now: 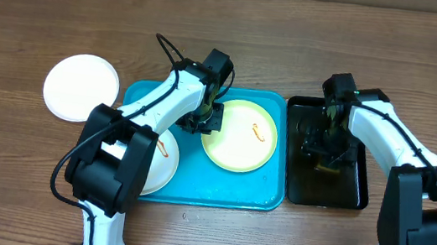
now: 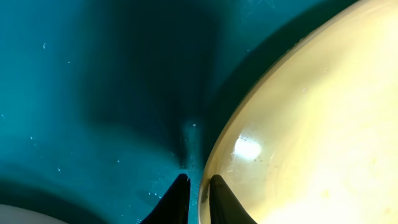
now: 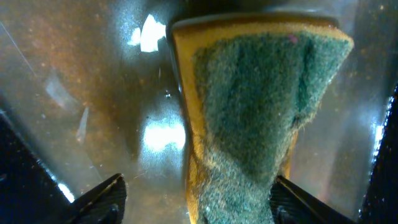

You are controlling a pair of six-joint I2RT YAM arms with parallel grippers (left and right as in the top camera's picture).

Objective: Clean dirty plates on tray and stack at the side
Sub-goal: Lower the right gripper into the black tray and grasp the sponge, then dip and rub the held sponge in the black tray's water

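Note:
A pale yellow-green plate (image 1: 240,135) with a small orange smear lies on the turquoise tray (image 1: 218,192). My left gripper (image 1: 206,122) is at the plate's left rim. In the left wrist view its fingers (image 2: 198,183) are shut on the rim of the plate (image 2: 311,124), one finger over the tray (image 2: 93,93). A white plate (image 1: 160,164) with an orange smear lies at the tray's left, partly under my left arm. Another white plate (image 1: 81,87) lies on the table left of the tray. My right gripper (image 1: 326,154) is open.
A black tray (image 1: 358,187) stands right of the turquoise one. In the right wrist view a yellow sponge with a green scouring face (image 3: 255,93) stands on its wet floor (image 3: 93,93) between my open right fingers (image 3: 199,183), against the right finger.

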